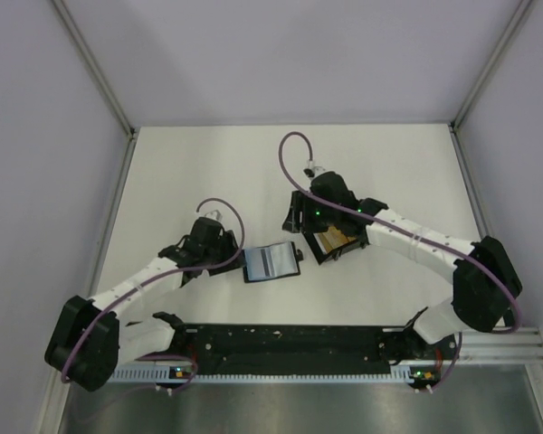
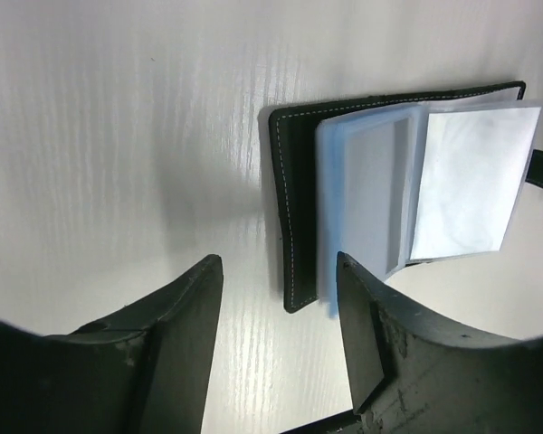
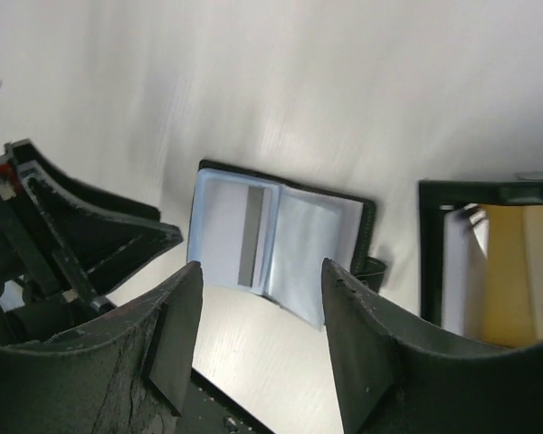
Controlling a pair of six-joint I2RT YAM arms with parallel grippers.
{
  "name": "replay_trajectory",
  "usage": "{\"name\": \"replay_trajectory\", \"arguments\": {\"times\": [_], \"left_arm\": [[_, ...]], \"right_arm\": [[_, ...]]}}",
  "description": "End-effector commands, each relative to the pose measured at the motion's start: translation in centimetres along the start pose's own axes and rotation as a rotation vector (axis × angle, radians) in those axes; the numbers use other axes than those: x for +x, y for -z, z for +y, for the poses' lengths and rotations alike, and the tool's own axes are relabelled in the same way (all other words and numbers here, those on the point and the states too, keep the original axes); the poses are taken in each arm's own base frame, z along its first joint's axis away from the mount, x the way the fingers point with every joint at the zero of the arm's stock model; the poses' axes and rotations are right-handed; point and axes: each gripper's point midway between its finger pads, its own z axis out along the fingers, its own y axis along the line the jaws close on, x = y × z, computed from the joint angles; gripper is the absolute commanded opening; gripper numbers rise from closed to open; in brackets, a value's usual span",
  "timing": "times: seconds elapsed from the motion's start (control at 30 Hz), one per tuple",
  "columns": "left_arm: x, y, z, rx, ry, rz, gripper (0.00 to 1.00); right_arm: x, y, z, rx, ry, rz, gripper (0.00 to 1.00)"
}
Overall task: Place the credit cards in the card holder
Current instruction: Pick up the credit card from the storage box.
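The card holder [image 1: 271,262] lies open on the white table, black cover down, with its clear plastic sleeves fanned upward. It also shows in the left wrist view [image 2: 407,181] and the right wrist view [image 3: 271,240]. My left gripper [image 1: 233,259] is open and empty at the holder's left edge; its jaws [image 2: 279,271] stand apart with the holder's corner just ahead. My right gripper [image 1: 297,228] is open and empty above the holder's far right side, jaws [image 3: 261,271] apart. Flat gold and white card-like pieces [image 3: 502,271] lie in an open black box.
The open black box [image 1: 333,242] with a gold inside sits right of the holder, partly under my right arm. My left gripper's fingers [image 3: 72,235] show at the left of the right wrist view. Grey walls enclose the table; a black rail [image 1: 290,344] runs along the near edge.
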Motion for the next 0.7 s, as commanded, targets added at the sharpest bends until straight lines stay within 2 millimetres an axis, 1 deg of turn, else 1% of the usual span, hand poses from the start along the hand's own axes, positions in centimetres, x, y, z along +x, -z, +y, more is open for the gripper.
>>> {"name": "replay_trajectory", "arguments": {"times": [0.0,0.03,0.1,0.17,0.23,0.27,0.37,0.47,0.57,0.67], "left_arm": [[-2.3,2.0,-0.5,-0.032,-0.012,-0.071,0.58],[-2.7,2.2,0.0,-0.06,-0.008,-0.096,0.59],[-3.2,2.7,-0.3,-0.057,-0.011,-0.115,0.6],[-3.7,3.1,-0.9,-0.039,-0.011,-0.126,0.61],[-4.3,3.4,-2.1,0.012,-0.027,-0.141,0.62],[-4.1,3.5,-3.3,0.069,-0.038,-0.123,0.63],[-5.0,3.7,-6.4,0.195,-0.065,-0.134,0.68],[-5.8,3.5,-9.4,0.267,-0.093,-0.129,0.69],[-6.5,2.6,-12.8,0.32,-0.118,-0.098,0.69],[-6.2,1.0,-15.7,0.367,-0.136,-0.043,0.66]], "right_arm": [[-1.1,2.0,-3.2,0.075,-0.002,-0.041,0.55],[-1.0,2.1,-3.9,0.084,-0.013,-0.039,0.55],[-1.1,2.4,-5.0,0.101,-0.031,-0.038,0.55],[-1.1,2.8,-5.9,0.115,-0.049,-0.042,0.55],[-1.5,3.4,-6.8,0.125,-0.064,-0.058,0.56],[-1.7,3.7,-7.1,0.127,-0.07,-0.066,0.56],[-1.6,3.9,-8.4,0.131,-0.091,-0.055,0.56],[-1.3,3.7,-9.4,0.124,-0.102,-0.025,0.56],[-0.7,3.3,-9.6,0.087,-0.115,0.018,0.56],[-0.2,3.0,-9.4,0.054,-0.116,0.055,0.56]]}}
